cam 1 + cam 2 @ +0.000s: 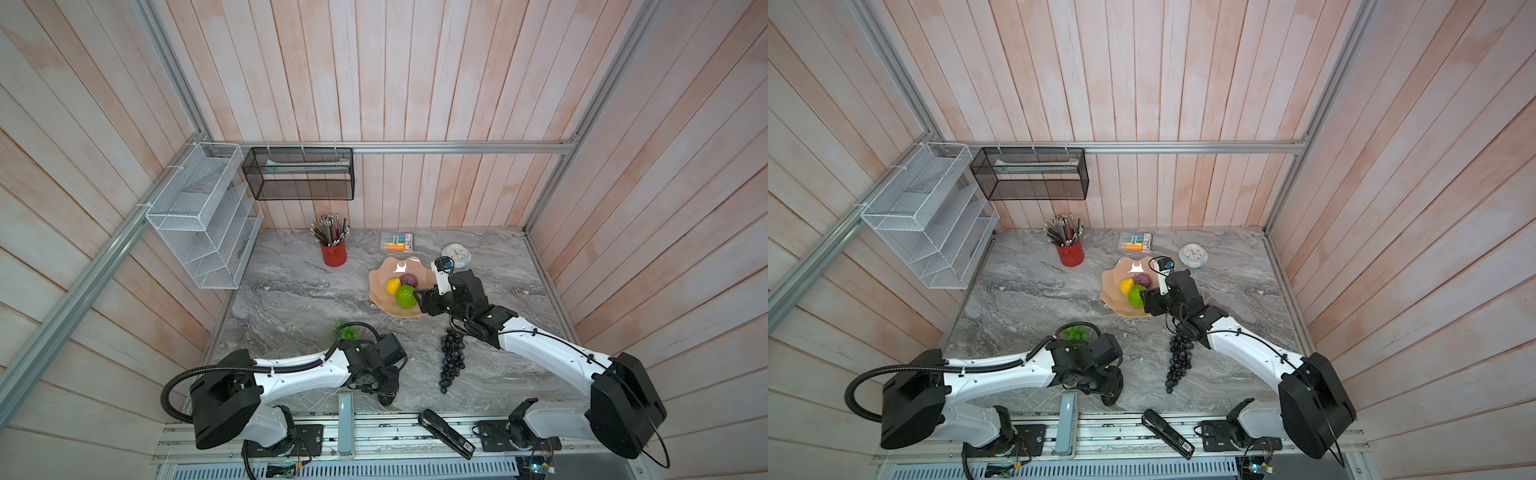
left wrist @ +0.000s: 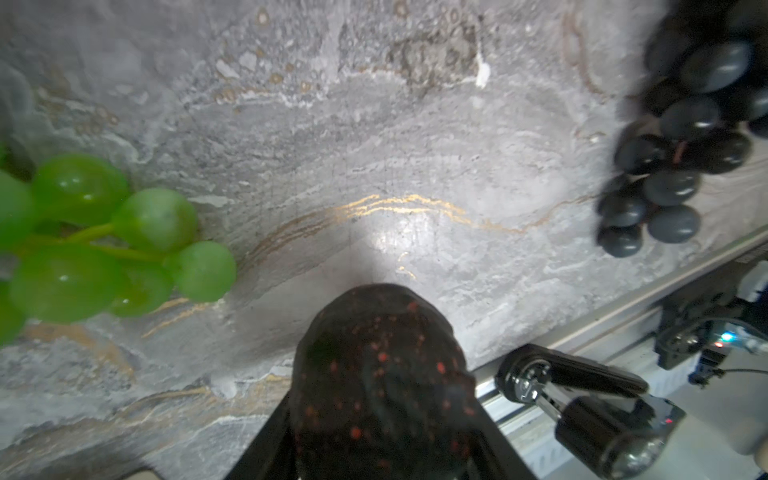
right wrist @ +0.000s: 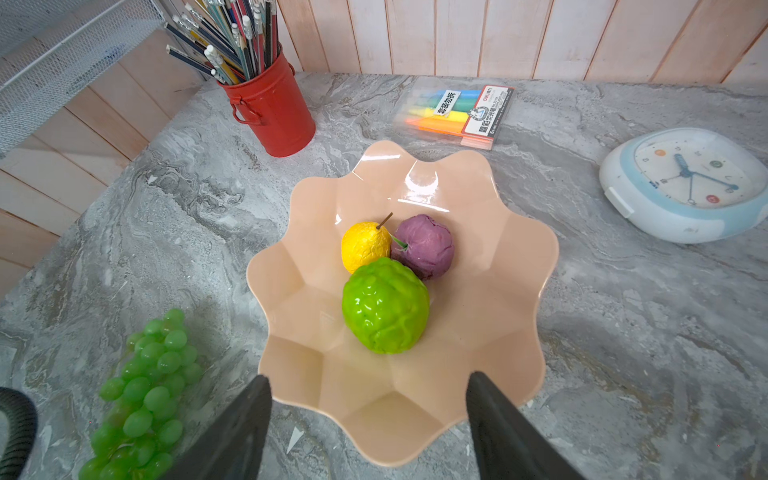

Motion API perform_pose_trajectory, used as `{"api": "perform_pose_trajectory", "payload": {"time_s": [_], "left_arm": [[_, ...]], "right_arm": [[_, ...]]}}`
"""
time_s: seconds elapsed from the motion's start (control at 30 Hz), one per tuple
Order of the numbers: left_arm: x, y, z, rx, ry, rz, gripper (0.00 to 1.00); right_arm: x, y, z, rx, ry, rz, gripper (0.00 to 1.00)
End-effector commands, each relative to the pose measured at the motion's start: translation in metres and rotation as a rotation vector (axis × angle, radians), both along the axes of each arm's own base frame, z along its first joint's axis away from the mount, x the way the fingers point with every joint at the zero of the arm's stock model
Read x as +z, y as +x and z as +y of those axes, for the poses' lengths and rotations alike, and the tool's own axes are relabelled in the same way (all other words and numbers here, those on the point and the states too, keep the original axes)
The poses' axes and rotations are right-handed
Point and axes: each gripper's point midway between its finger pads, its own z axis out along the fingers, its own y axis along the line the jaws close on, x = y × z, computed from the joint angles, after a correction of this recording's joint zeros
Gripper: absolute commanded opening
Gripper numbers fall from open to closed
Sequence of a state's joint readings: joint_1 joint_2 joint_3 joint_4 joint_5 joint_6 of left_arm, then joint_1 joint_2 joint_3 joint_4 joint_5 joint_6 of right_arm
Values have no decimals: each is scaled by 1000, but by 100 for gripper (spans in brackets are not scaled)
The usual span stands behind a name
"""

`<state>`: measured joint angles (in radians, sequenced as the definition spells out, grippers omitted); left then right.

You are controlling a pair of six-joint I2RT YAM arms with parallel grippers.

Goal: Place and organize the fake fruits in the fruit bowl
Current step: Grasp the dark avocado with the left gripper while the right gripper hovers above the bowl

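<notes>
Clock (image 3: 685,183), pencil cup (image 3: 272,108), highlighters (image 3: 453,112) near bowl (image 3: 503,257)

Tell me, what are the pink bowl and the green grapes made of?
The bowl looks like glossy moulded plastic: it shows bright glare patches and crisp facet creases. The green grapes seem to be translucent plastic, perhaps rubbery: light glows through them, and they carry small shiny highlights.

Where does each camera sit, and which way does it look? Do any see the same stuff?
Top views: high over the front, looking down on the table; the left arm and right arm show in both.
Left wrist: on the left arm, facing the avocado between its fingers.
Right wrist: on the right arm, facing the fruit bowl; open fingers show.
Shared: both wrist views see the green grapes.
</notes>
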<state>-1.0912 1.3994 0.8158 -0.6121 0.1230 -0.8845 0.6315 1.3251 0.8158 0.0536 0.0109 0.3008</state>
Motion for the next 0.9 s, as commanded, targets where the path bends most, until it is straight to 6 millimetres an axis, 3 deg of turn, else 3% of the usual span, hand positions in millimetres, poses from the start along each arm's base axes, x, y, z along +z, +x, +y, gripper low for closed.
{"api": "perform_pose_trajectory", "payload": {"time_s": [0.0,0.23,0.4,0.67,0.87], "left_arm": [[19,8,-2,32,-71,-36,30],[63,35,2,72,-170,-100,30],[96,82,13,129,-222,-185,30],[110,156,25,198,-311,-237,30],[117,208,8,184,-305,-300,30]], "right_arm": [[8,2,-5,-28,22,-25,74],[11,4,-4,-30,28,-29,73],[10,2,-3,-26,35,-30,73],[3,2,-2,-3,9,-24,73],[4,1,1,15,20,-19,73]]}}
